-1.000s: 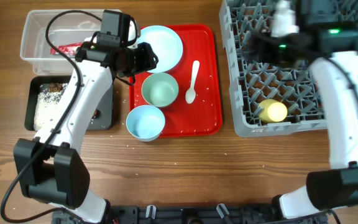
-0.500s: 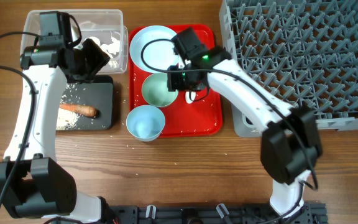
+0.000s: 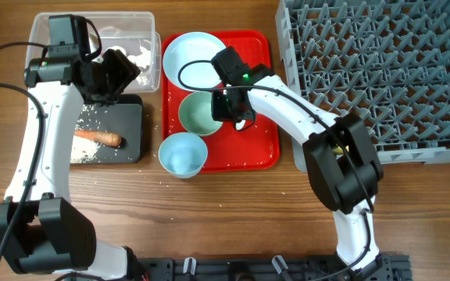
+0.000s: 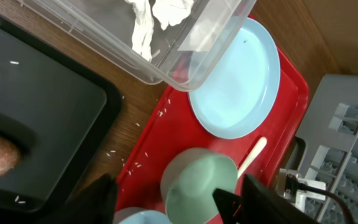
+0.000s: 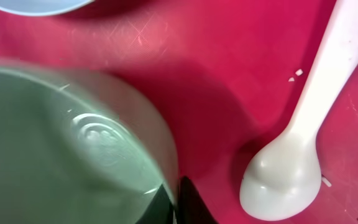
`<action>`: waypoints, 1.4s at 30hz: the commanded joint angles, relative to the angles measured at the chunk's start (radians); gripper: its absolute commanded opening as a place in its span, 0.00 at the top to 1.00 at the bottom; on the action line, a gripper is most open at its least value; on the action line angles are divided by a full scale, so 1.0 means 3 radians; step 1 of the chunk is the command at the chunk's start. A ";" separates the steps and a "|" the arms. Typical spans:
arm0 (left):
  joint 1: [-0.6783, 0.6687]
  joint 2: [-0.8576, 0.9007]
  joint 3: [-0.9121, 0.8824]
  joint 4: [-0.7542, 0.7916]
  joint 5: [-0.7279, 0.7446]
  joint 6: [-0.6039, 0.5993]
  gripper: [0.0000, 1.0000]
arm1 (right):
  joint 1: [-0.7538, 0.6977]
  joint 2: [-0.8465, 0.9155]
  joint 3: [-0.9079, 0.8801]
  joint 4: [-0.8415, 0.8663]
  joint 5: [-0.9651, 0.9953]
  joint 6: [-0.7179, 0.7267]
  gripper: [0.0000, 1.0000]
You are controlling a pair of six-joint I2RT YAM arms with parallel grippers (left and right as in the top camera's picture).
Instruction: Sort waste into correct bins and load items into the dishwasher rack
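The right gripper (image 5: 176,204) has its fingertips almost together astride the right-hand rim of the greenish bowl (image 3: 196,112), one inside the wall and one outside; that reads as a pinch on the rim. Half a second ago it hung slightly higher in the overhead frame, nearer the tray's centre. It has since dropped down-frame onto the rim, and its elbow has swung in toward the tray. I judge the bowl is now taken and ready to lift.

The white spoon (image 5: 303,143) lies just beside the bowl, to the right in the wrist view (close enough to be nudged). The plate (image 3: 196,58) sits just above the bowl in the overhead frame and the blue bowl (image 3: 183,153) just below, all on the red tray (image 3: 260,152).

The rack (image 3: 428,154) fills the upper right, and a yellow cup sits among its pegs, partly hidden by the right arm. Its near wall stands higher than the tray lip, so the bowl needs height first.

The left gripper (image 4: 173,186) is part open and empty at upper left, after moving left. It hangs over the clear tub (image 3: 151,74) and the black tub (image 3: 135,129), well apart from that path.
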 commanded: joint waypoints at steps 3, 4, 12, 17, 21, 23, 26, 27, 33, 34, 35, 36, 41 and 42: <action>0.0011 -0.0019 0.0013 -0.0037 -0.0008 0.0010 0.15 | -0.0075 -0.0146 0.0060 -0.0139 0.0209 -0.0028 0.96; 0.0010 -0.0019 0.0013 -0.0047 -0.0009 0.0011 0.04 | -0.0117 -0.0272 0.0093 -0.0206 0.0318 -0.0078 0.96; 0.0009 -0.0019 0.0013 -0.0042 -0.0010 0.0011 0.00 | -0.0454 -0.1432 0.0148 -0.0226 0.2669 -0.0598 0.96; 0.0009 -0.0019 0.0013 -0.0042 -0.0010 0.0011 0.00 | -0.0694 -0.1253 0.0127 0.0603 0.3985 -0.1644 0.96; 0.0009 -0.0019 0.0013 -0.0042 -0.0010 0.0011 0.00 | -0.0941 -0.0876 0.0127 0.1441 0.3988 -0.2786 0.96; 0.0009 -0.0019 0.0013 -0.0042 -0.0010 0.0011 0.00 | -0.0994 -0.0698 0.0127 0.1799 0.4053 -0.3356 0.96; 0.0009 -0.0019 0.0013 -0.0042 -0.0010 0.0011 0.00 | -0.1016 -0.0417 0.0127 0.2490 0.4250 -0.3952 0.96; 0.0009 -0.0019 0.0013 -0.0042 -0.0010 0.0011 0.00 | -0.1016 -0.0354 0.0127 0.2613 0.4250 -0.4033 0.95; 0.0009 -0.0019 0.0013 -0.0042 -0.0010 0.0011 0.00 | -0.1016 -0.0034 0.0127 0.2968 0.4224 -0.4223 0.96; 0.0009 -0.0019 0.0013 -0.0042 -0.0010 0.0011 0.00 | -0.1016 0.0027 0.0127 0.2955 0.4241 -0.4261 0.96; 0.0009 -0.0019 0.0013 -0.0042 -0.0010 0.0011 0.00 | -0.1016 0.0075 0.0127 0.2950 0.4267 -0.4304 0.96; 0.0009 -0.0019 0.0013 -0.0042 -0.0010 0.0011 0.00 | -0.1016 0.0117 0.0127 0.2944 0.4297 -0.4302 0.96; 0.0009 -0.0019 0.0013 -0.0042 -0.0010 0.0011 0.00 | -0.0978 0.0177 0.0114 0.2578 0.4362 -0.4195 0.96; 0.0009 -0.0019 0.0013 -0.0042 -0.0010 0.0011 0.00 | -0.0970 0.0177 0.0113 0.2482 0.4360 -0.4139 0.96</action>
